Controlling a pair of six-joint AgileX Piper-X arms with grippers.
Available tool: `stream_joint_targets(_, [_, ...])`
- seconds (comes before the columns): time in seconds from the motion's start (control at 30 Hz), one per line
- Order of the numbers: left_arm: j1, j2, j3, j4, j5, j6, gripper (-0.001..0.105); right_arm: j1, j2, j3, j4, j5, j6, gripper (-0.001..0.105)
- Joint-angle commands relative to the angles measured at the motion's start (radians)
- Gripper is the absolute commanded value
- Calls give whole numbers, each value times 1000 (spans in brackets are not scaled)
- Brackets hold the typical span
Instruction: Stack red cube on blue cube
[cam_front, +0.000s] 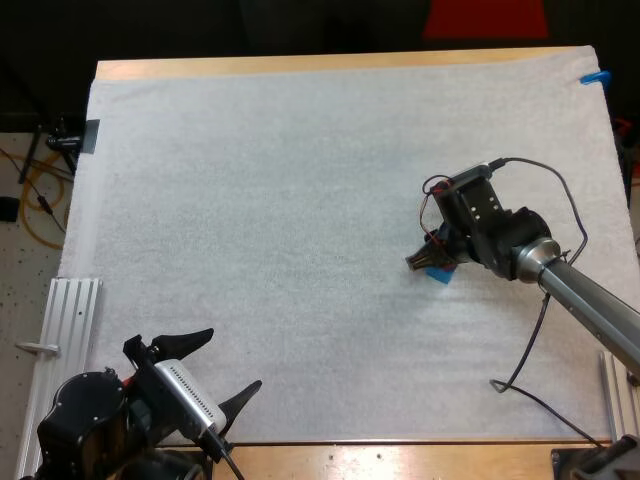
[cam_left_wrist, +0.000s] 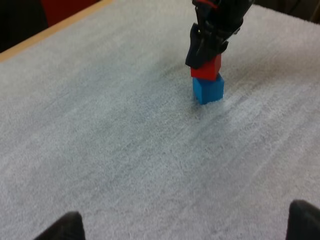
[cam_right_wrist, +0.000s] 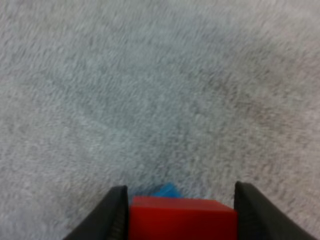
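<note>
The red cube (cam_left_wrist: 206, 69) sits on top of the blue cube (cam_left_wrist: 208, 89) on the white mat, right of the mat's middle. My right gripper (cam_right_wrist: 180, 189) is shut on the red cube (cam_right_wrist: 182, 218), its black fingers (cam_right_wrist: 116, 212) pressing it from both sides. A sliver of the blue cube (cam_right_wrist: 167, 190) shows just beyond the red one. From above, the right gripper (cam_front: 428, 260) covers the red cube, and a corner of the blue cube (cam_front: 439, 274) peeks out below it. My left gripper (cam_front: 215, 372) stands open near the table's front left, far from the cubes.
The white mat (cam_front: 280, 200) covers almost the whole wooden table. A grey metal rail (cam_front: 65, 320) lies along the table's left side. A black cable (cam_front: 530, 385) loops on the mat under my right arm.
</note>
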Motion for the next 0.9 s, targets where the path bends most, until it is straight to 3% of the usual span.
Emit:
stream_joint_targets(0.0, [-3,5,-8,-12,-9,1,76,1,-10,1,-6,-17,6,12])
stream_joint_targets(0.47, [-3,5,-8,-12,-9,1,76,1,-10,1,-6,-33,6,13])
stream_joint_targets(0.57, [-3,5,-8,-12,-9,1,76,1,-10,1,-6,-36,4,23])
stream_joint_targets(0.63, [-3,5,-8,-12,-9,1,76,1,-10,1,-6,-36,4,38])
stream_joint_targets(0.7, [-3,5,-8,-12,-9,1,76,1,-10,1,-6,-34,2,46])
stream_joint_targets(0.87, [-3,5,-8,-12,-9,1,76,1,-10,1,-6,-20,-3,48])
